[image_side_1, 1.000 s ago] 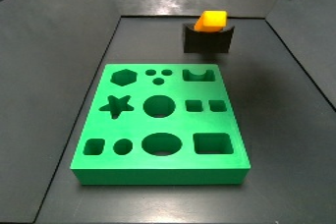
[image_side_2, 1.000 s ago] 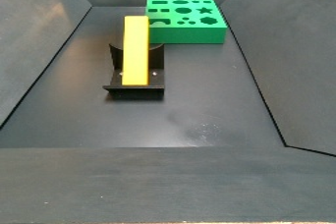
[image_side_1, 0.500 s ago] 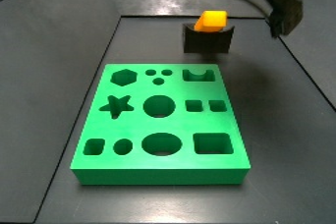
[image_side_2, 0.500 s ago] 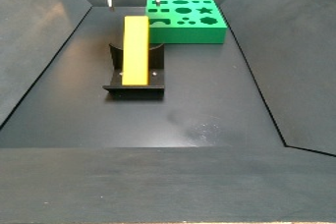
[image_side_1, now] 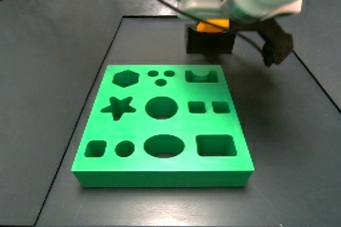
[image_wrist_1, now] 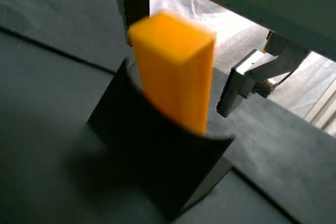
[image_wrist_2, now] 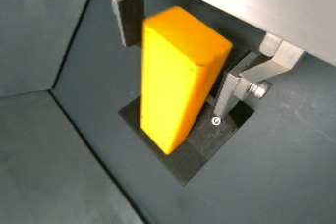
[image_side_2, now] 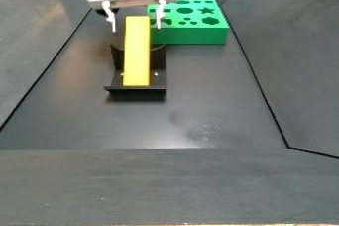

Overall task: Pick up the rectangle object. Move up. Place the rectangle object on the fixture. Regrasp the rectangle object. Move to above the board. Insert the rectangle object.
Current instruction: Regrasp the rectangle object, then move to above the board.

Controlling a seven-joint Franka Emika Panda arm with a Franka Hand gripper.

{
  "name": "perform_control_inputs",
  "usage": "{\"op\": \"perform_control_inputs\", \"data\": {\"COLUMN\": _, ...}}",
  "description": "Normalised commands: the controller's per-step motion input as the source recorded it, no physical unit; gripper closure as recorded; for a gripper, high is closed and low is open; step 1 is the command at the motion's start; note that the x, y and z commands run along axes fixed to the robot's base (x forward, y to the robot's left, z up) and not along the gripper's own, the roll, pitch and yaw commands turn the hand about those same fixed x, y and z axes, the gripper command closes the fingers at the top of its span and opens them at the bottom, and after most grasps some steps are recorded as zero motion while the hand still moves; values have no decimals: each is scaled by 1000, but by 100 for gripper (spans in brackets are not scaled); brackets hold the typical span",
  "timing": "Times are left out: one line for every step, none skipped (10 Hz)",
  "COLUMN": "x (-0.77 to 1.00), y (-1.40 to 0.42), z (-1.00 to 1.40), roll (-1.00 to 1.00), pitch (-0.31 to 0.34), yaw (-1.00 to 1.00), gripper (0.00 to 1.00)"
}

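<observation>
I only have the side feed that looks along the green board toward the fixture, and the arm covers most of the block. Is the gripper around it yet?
Observer: The gripper straddles the upper end of the rectangle object, one finger on each side, jaws open.
Operator: Are the pads touching it?
Observer: No. In a wrist view there is a gap between the fingers and the rectangle object on both sides.
Operator: Is the block seated on the fixture?
Observer: Yes, it sits in the fixture with one end sticking up.
</observation>
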Motion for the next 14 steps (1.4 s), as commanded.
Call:
{"op": "perform_control_inputs", "data": {"x": 0, "y": 0, "z": 0, "roll": 0, "pitch": 0, "yaw": 0, "gripper": 100}}
{"op": "perform_control_inputs", "data": {"x": 8, "y": -48, "z": 1000, "roll": -254, "pitch": -57, "yaw": 379, "gripper": 100}}
{"op": "perform_control_inputs", "data": {"x": 7, "y": -49, "z": 1000, "roll": -251, "pitch": -61, "yaw": 367, "gripper": 100}}
{"op": "perform_control_inputs", "data": {"x": 6, "y": -44, "z": 1000, "roll": -174, "pitch": -116, "yaw": 268, "gripper": 100}}
{"op": "perform_control_inputs", "data": {"x": 6, "y": -43, "z": 1000, "roll": -129, "pitch": -144, "yaw": 214, "gripper": 100}}
{"op": "perform_control_inputs", "data": {"x": 2, "y": -41, "z": 1000, "roll": -52, "pitch": -177, "yaw": 92, "gripper": 100}}
{"op": "perform_control_inputs", "data": {"x": -3, "y": -39, "z": 1000, "roll": -24, "pitch": -175, "yaw": 27, "gripper": 100}}
{"op": "perform_control_inputs", "data": {"x": -9, "y": -37, "z": 1000, "roll": -14, "pitch": -157, "yaw": -24, "gripper": 100}}
{"op": "perform_control_inputs", "data": {"x": -15, "y": -32, "z": 1000, "roll": -24, "pitch": -117, "yaw": -73, "gripper": 100}}
{"op": "perform_control_inputs", "data": {"x": -21, "y": -28, "z": 1000, "roll": -31, "pitch": -82, "yaw": -102, "gripper": 100}}
{"op": "perform_control_inputs", "data": {"x": -29, "y": -24, "z": 1000, "roll": -39, "pitch": -32, "yaw": -117, "gripper": 100}}
{"op": "perform_control_inputs", "data": {"x": -33, "y": -22, "z": 1000, "roll": -43, "pitch": 8, "yaw": -112, "gripper": 100}}
{"op": "perform_control_inputs", "data": {"x": -38, "y": -20, "z": 1000, "roll": -47, "pitch": 59, "yaw": -93, "gripper": 100}}
{"op": "perform_control_inputs", "data": {"x": -42, "y": -18, "z": 1000, "roll": -49, "pitch": 85, "yaw": -74, "gripper": 100}}
